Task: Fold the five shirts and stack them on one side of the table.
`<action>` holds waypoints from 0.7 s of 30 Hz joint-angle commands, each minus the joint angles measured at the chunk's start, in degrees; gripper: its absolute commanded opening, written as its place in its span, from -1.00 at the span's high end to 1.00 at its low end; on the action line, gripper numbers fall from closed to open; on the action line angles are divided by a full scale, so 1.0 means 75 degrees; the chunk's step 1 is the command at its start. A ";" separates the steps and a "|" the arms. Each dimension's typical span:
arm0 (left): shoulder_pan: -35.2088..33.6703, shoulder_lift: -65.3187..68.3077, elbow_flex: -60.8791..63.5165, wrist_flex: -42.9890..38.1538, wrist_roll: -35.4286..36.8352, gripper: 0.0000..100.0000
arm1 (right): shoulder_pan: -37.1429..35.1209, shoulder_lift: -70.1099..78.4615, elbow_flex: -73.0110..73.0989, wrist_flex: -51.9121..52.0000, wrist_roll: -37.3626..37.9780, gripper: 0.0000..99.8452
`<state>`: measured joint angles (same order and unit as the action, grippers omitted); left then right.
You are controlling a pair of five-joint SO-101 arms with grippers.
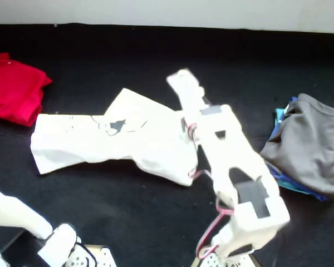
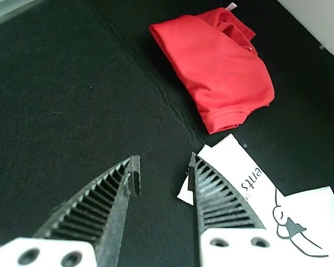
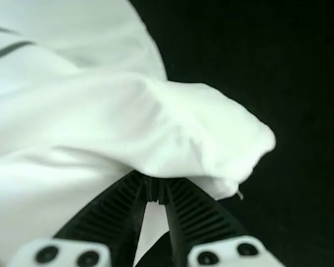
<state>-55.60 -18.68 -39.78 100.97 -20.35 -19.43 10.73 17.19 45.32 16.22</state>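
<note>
Folding of the white printed cotton shirt [image 1: 100,139] is under way. It lies crumpled and partly doubled over at the middle of the black table [image 1: 100,50], one end stretched out toward the left edge. The right gripper [image 3: 157,186] has its jaws pinched nearly together on a bunched fold of that white cloth. The left gripper [image 2: 164,161] hangs over bare table just beside the shirt's left corner, its jaws partly open and holding nothing.

A folded red shirt [image 1: 14,86] rests at the far left edge, and that is probably where the stack goes. A loose grey shirt [image 1: 314,144] lies heaped on a blue garment [image 1: 284,181] at the right edge, both seemingly unfolded.

Next, the held fold likely needs carrying across and laying flat. The left jaws would have to pin or take the near corner so the cloth does not drag.
</note>
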 commanded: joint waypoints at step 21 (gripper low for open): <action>-0.0369 -0.0358 0.0006 0.0047 -0.0070 0.69 | -0.0041 0.1506 -0.6125 0.7449 0.0469 0.97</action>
<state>-58.33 -20.00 -39.78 100.97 -20.35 -19.08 25.41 -27.56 97.27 19.21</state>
